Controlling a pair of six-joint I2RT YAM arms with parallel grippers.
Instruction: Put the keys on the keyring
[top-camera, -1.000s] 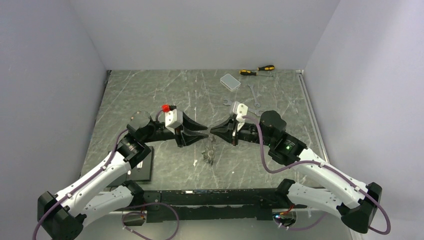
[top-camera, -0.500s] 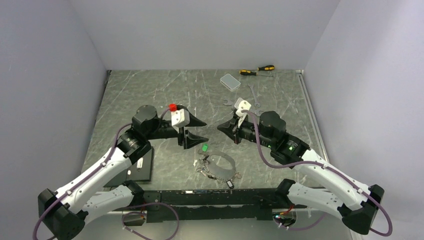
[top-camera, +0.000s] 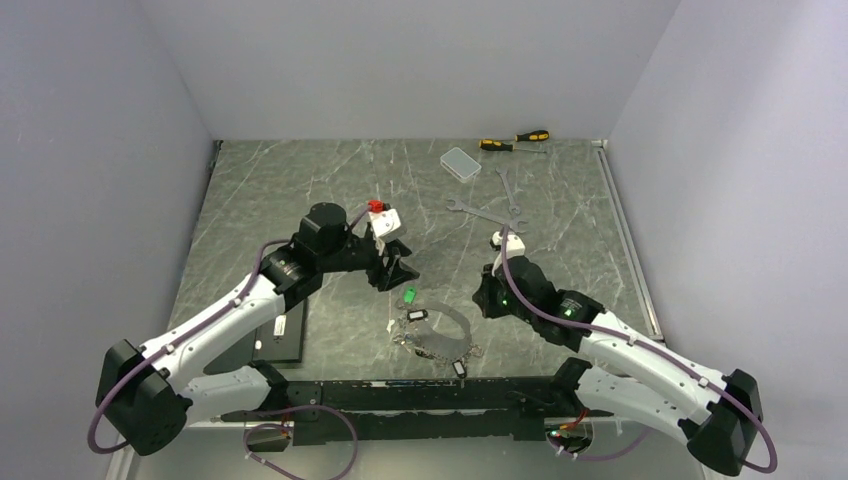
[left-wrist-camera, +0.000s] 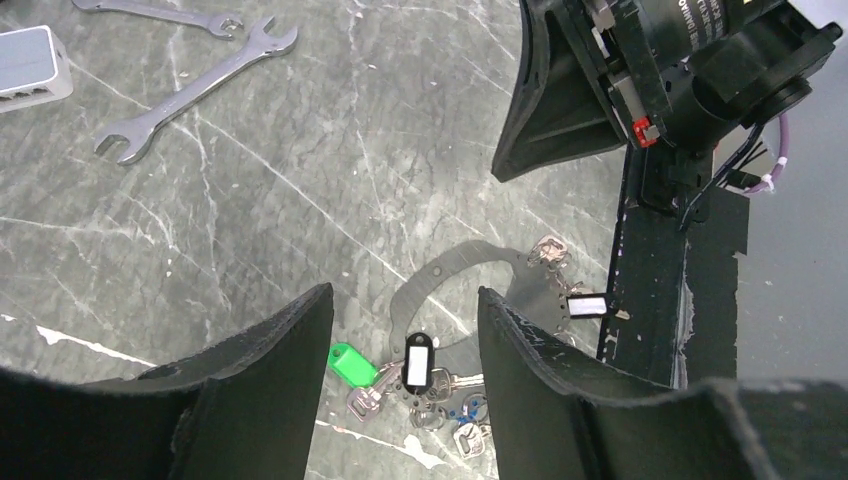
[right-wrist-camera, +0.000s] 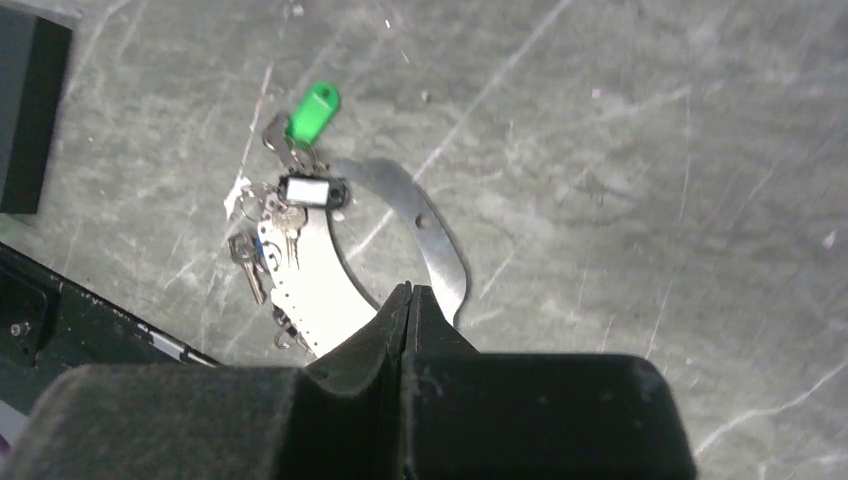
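**Beneath both claws: keys gathered at the keyring, threading not confirmed**

Below the left claw (left-wrist-camera: 402, 300), between its two spread fingers, the keys (left-wrist-camera: 425, 392) are seen bunched in a small heap on the table (top-camera: 300, 190). The left claw is released, and nothing is held in it. A green-headed key (left-wrist-camera: 347, 363) and a black-tagged key (left-wrist-camera: 416, 362) lie side by side at the far edge of the heap. A second black-tagged key (left-wrist-camera: 587, 305) lies off to that claw's right, apart from the heap.

The keyring (right-wrist-camera: 432, 240) is laid flat just under and ahead of the right claw (right-wrist-camera: 410, 295). That claw is clenched, finger against finger, and nothing can be made out between its tips. The keyring is judged to be gripped by neither claw. The heap touches the keyring on the side away from the right claw.

It cannot be told whether any key has been threaded onto the loop or is merely resting against it. Several keys seem to be joined by small rings of their own. The task is therefore judged unfinished at best: the keyring would have to be lifted and each loose key checked or fed on.

Well beyond the left claw a small pale box (top-camera: 460, 162) is set near two wrenches (left-wrist-camera: 195, 92). Its lid appears shut, and what it holds cannot be seen.
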